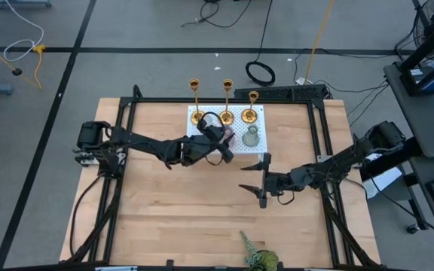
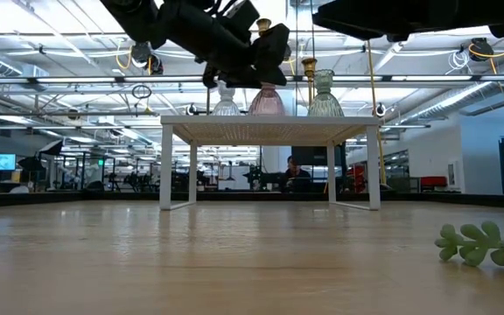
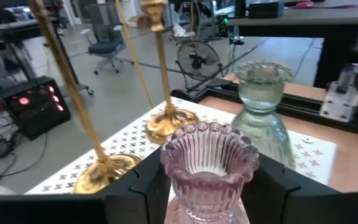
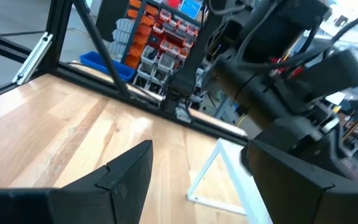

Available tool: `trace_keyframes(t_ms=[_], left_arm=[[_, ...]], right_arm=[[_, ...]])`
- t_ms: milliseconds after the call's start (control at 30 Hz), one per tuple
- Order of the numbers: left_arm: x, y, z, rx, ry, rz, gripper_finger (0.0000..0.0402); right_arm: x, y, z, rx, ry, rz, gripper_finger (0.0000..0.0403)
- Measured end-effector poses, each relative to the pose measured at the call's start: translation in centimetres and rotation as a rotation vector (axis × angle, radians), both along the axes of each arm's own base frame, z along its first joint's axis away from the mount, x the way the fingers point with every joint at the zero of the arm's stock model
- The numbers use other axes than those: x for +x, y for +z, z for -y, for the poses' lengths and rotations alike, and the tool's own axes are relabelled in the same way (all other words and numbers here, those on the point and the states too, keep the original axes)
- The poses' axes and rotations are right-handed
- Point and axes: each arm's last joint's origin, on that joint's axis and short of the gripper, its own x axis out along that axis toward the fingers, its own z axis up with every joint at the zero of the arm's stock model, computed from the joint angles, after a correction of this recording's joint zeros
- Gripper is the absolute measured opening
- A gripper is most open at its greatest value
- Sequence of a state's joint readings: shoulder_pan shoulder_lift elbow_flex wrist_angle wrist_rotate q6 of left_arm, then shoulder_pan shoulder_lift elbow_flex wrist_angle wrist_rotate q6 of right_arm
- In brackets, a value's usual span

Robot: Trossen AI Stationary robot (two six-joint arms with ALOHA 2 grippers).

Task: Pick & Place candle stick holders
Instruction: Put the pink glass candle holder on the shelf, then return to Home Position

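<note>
A white perforated stand (image 1: 236, 119) stands at the table's far middle. On it are three gold candlesticks (image 1: 195, 98) (image 1: 227, 96) (image 1: 252, 107), a green glass holder (image 1: 251, 137), a pink glass holder (image 3: 209, 163) and a clear glass holder (image 2: 226, 103). The left arm hides the clear one from above. My left gripper (image 1: 224, 141) is at the stand's near edge, shut on the pink holder. My right gripper (image 1: 261, 182) hangs open and empty over the table's middle right, near of the stand. My left gripper has the pink holder's neck (image 3: 185, 198), just below the fluted rim, between its two fingers (image 3: 145, 186), one on each side. The fingers come slanting down from the table's left. The holder is upright, and its base (image 2: 268, 110) is on the stand.
A green leafy sprig (image 1: 258, 259) lies at the table's near edge, right of the middle. A black frame (image 1: 319, 150) runs round the table top. Bare wood lies between the stand and the sprig.
</note>
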State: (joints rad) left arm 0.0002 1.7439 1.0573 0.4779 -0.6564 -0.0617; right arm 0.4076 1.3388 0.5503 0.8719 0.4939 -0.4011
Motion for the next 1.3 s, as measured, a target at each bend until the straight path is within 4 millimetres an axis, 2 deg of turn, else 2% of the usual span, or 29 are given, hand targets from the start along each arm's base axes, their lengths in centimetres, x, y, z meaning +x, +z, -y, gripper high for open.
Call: trace_keyframes(t_ms=[267, 833, 1100, 1300], left_arm=[[-0.1, 0.1, 0.1, 0.017, 0.011, -0.006, 0.0153], [-0.3, -0.2, -0.5, 0.028, 0.032, -0.071, 0.0215], [-1.2, 2.0, 1.2, 0.058, -0.007, -0.038, 0.0216], [-3.6, 4.2, 3.0, 0.1, 0.081, -0.103, 0.0216]], right_arm=[[0.0, -0.9, 0.0, 0.079, -0.003, -0.073, 0.0256], [0.0, -0.8, 0.0, 0.111, -0.002, -0.069, 0.0256], [0.0, -0.9, 0.0, 0.114, 0.0, -0.078, 0.0256], [-0.2, -0.9, -0.5, 0.094, 0.025, -0.081, 0.0256]])
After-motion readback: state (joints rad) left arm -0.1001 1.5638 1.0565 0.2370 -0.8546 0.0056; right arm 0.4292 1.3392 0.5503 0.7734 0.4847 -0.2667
